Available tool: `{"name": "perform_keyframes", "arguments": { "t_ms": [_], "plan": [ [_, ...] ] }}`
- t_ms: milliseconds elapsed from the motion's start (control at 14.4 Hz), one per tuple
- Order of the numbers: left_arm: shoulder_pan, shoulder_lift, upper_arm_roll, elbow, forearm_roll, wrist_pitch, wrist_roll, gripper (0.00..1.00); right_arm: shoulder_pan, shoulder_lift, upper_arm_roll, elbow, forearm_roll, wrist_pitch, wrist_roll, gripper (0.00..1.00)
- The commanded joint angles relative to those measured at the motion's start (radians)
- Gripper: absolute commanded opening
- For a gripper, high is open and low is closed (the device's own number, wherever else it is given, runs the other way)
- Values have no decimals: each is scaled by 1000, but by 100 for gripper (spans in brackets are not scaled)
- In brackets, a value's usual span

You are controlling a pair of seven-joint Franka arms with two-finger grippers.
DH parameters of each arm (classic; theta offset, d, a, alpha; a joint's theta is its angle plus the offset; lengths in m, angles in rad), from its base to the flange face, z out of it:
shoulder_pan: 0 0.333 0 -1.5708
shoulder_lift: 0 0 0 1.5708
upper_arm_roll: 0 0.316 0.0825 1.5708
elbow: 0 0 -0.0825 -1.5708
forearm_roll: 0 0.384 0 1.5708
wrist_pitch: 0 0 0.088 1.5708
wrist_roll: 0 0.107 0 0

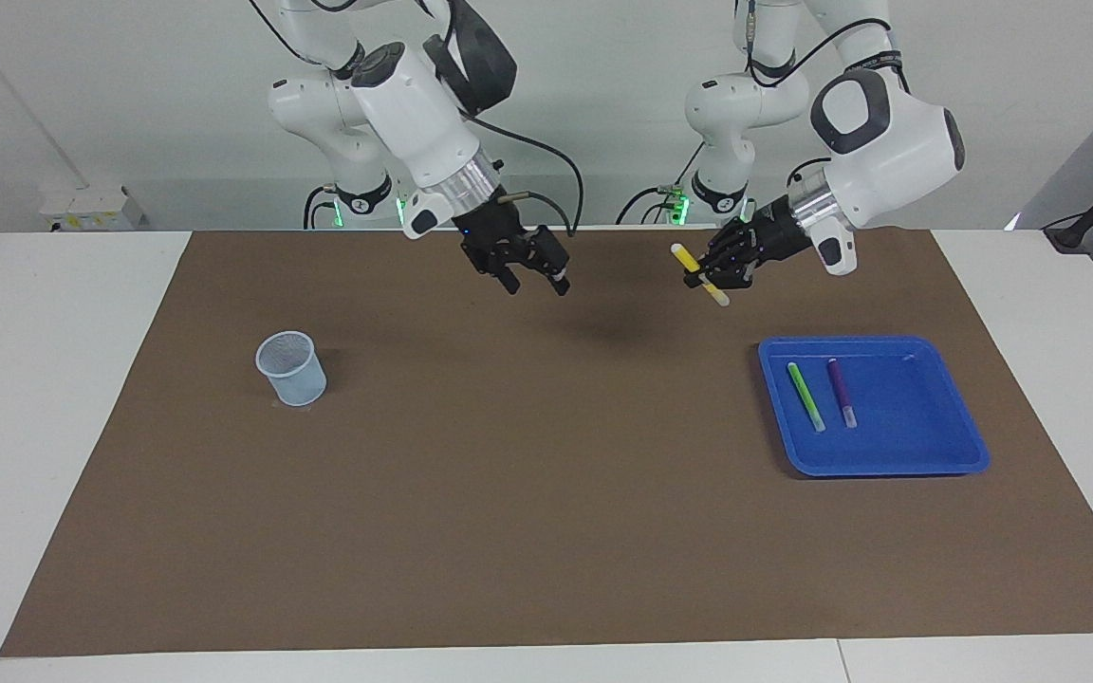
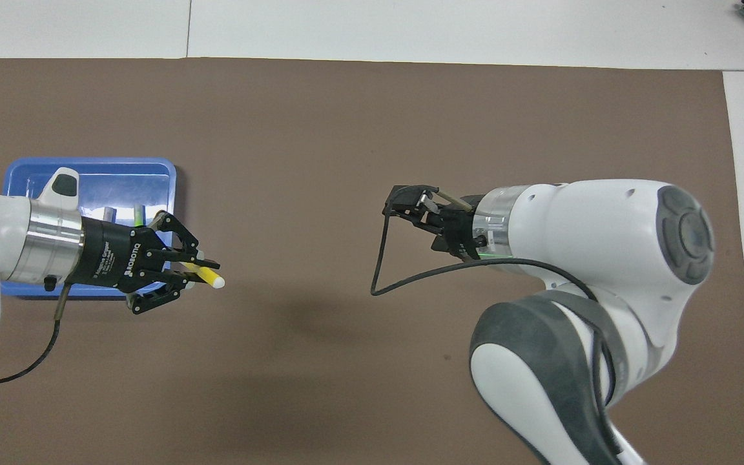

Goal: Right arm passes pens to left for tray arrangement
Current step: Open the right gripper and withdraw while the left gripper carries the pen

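My left gripper [image 1: 706, 276] is shut on the yellow pen [image 1: 684, 256] and holds it tilted in the air over the brown mat, just off the blue tray's corner; both show in the overhead view too, gripper [image 2: 192, 266] and pen [image 2: 212, 280]. The blue tray [image 1: 888, 465] lies toward the left arm's end and holds the green pen [image 1: 805, 396] and the purple pen [image 1: 842, 392] side by side. My left arm covers part of the tray [image 2: 152, 169] from above. My right gripper [image 1: 535, 282] is open and empty, raised over the middle of the mat [image 2: 411, 203].
A small pale blue mesh cup [image 1: 291, 368] stands on the brown mat [image 1: 546, 531] toward the right arm's end; the right arm hides it from above. White table surface borders the mat on three sides.
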Motion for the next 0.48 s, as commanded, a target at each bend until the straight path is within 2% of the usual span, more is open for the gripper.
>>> {"name": "perform_keyframes", "arguments": {
  "t_ms": [0,208,415],
  "plan": [
    [44,-31,3,-21,63,-73,162,0,-85,5,6,28,-44,-97,-216,100],
    [56,-31,19,-2,184,-141,342,0,-81,13,-68,66,-223,-193,-442,100],
    [55,-31,70,5,258,-190,509,0,-92,42,-124,162,-332,-325,-559,100]
  ]
}}
